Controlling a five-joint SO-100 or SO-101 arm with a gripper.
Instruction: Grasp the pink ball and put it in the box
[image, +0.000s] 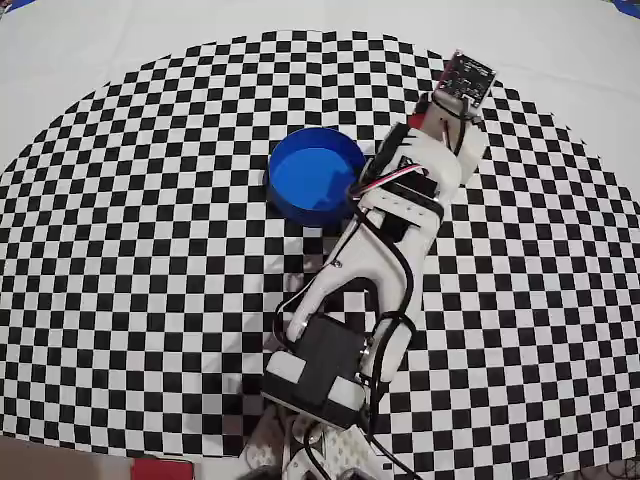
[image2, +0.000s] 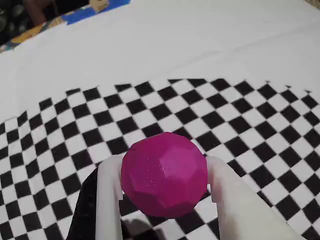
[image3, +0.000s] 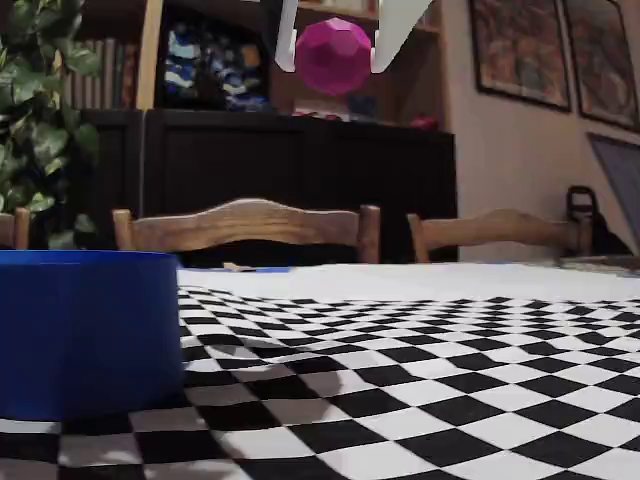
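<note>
From table height in the fixed view, the box (image3: 85, 335) sits at the left on the checkered cloth (image3: 430, 380), its blue wall upright. Up and to the right of the box, well clear of the cloth, the pink ball (image3: 334, 55) hangs between the two white fingers (image3: 287, 40) of the gripper (image3: 335, 50), which press it from either side. In the wrist view the ball (image2: 164, 174) fills the gap between the fingers, faceted and matte. From overhead, the arm (image: 385, 230) reaches up past the right side of the box (image: 315, 175), and the ball is hidden beneath it.
</note>
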